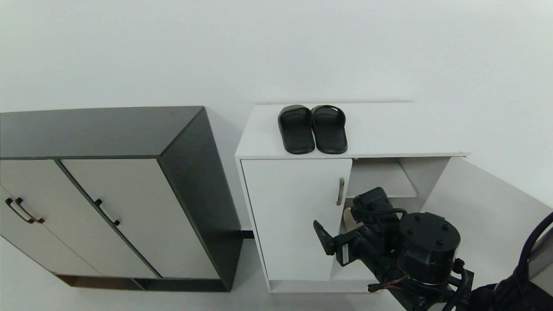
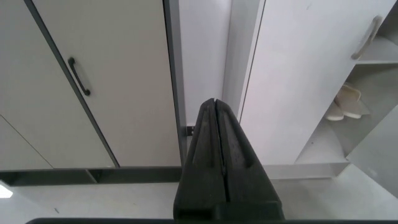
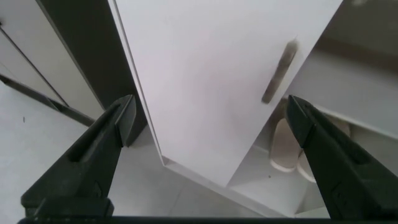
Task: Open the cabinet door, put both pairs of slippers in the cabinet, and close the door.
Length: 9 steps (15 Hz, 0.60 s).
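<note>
Door step is judged done: the cabinet (image 1: 389,129) is seen with its right door (image 1: 479,211) swung open, while the left door (image 1: 298,216) is shut, handle (image 1: 341,191) untouched.

One pair is judged stowed. The pale slippers (image 3: 292,146) are seen inside the open half, side by side on the bottom board, under the shelf (image 1: 380,177).

The second pair is not yet stowed. The black slippers (image 1: 313,128) are laid side by side on the cabinet top, above the shut left door, nothing touching them.

The right gripper (image 3: 210,106) is held low in front of the cabinet, facing the left door near the handle. Its fingers are spread wide, nothing is held, and no contact with the door is seen.

The left gripper (image 2: 214,109) is pressed closed with nothing between its fingers. It is pointed at the gap between the cabinet and the dark cabinet (image 1: 108,129), well apart from both pairs.

Progress is judged at roughly halfway. Left to be done: the black slippers to be lifted off the top, carried down and placed inside (room is seen on the shelf and beside the pale pair), then the right door to be pushed shut. Which arm will be used for the pick cannot be told.
</note>
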{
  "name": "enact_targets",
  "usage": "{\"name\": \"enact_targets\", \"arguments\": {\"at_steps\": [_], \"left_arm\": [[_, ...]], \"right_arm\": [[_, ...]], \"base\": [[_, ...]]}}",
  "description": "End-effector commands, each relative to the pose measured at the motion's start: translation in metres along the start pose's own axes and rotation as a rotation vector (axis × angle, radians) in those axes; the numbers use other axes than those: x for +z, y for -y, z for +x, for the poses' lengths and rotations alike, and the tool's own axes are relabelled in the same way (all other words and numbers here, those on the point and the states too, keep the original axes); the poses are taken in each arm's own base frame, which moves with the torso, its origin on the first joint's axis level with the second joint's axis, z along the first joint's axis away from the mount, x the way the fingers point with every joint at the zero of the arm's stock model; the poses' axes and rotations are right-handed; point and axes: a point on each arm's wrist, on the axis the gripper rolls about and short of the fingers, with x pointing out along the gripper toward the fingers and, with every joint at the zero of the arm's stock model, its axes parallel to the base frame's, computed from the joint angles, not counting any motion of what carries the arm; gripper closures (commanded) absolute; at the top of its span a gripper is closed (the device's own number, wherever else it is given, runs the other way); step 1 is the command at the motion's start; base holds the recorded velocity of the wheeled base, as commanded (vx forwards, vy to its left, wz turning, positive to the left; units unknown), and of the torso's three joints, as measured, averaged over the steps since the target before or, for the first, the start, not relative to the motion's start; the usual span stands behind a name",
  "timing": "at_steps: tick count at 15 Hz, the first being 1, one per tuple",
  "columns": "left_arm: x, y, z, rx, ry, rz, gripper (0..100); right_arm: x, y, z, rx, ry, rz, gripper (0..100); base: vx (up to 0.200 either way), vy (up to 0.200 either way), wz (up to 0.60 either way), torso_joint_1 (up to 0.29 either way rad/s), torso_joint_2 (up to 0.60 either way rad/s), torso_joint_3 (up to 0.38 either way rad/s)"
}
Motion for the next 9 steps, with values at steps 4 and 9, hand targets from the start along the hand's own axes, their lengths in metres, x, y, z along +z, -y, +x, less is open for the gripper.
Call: {"name": "enact_targets", "arguments": {"at_steps": [4,9], "left_arm": [[0.0,0.0,0.0001,0.001,-0.001,0.0,100],[0.0,0.0,0.0001,0.001,-0.001,0.002,100]], "right_arm": [[0.0016,0.0005,-0.0003,0.001,0.017,0.007,0],[0.0041,0.0004,-0.0076,0.004,0.044,-0.025,0]], "base": [[0.0,0.0,0.0,0.234,-0.55,-0.308],[0.0,0.0,0.0,0.044,-0.09,-0.053]]}}
